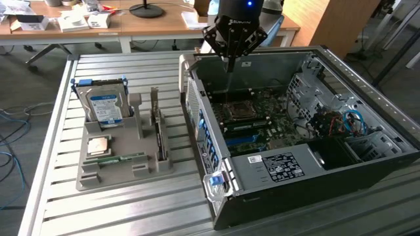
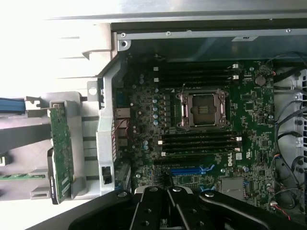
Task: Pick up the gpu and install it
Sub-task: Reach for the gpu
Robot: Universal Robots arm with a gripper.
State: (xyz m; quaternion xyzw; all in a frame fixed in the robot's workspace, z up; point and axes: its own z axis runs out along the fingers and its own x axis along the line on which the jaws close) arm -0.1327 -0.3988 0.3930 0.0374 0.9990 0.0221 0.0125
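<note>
The end effector (image 1: 229,63) hangs above the open computer case (image 1: 315,196), over its far part. Its fingers are pressed together and there is nothing between them. The case lies on its side with the open side up, so the motherboard (image 1: 262,118) can be reached from above. In the wrist view the end effector (image 2: 168,203) looks straight down at the motherboard (image 2: 249,110), with the empty processor socket (image 2: 200,109) and the blue expansion slot (image 2: 192,170). I judge that the card belongs in this slot, and nothing sits in it now.

The gpu (image 1: 157,123) is not inside the case. It stands on its long edge in a groove of the grey holder (image 1: 111,179), which lies on the worktop (image 1: 131,211) just beside the case, on the exterior view's left of it. Standing like this, the card keeps its thin upper edge free — I think this is so it can be taken from above. In the wrist view the gpu (image 2: 62,153) shows a green face, just outside the case wall.

Further from the case than the gpu, the same holder carries the hard drive (image 1: 105,105), upright, and a processor chip (image 1: 98,145) lying flat and a memory stick (image 1: 121,159) standing on its long edge. The pick-up is not yet done — the end effector is well apart from the gpu.
</note>
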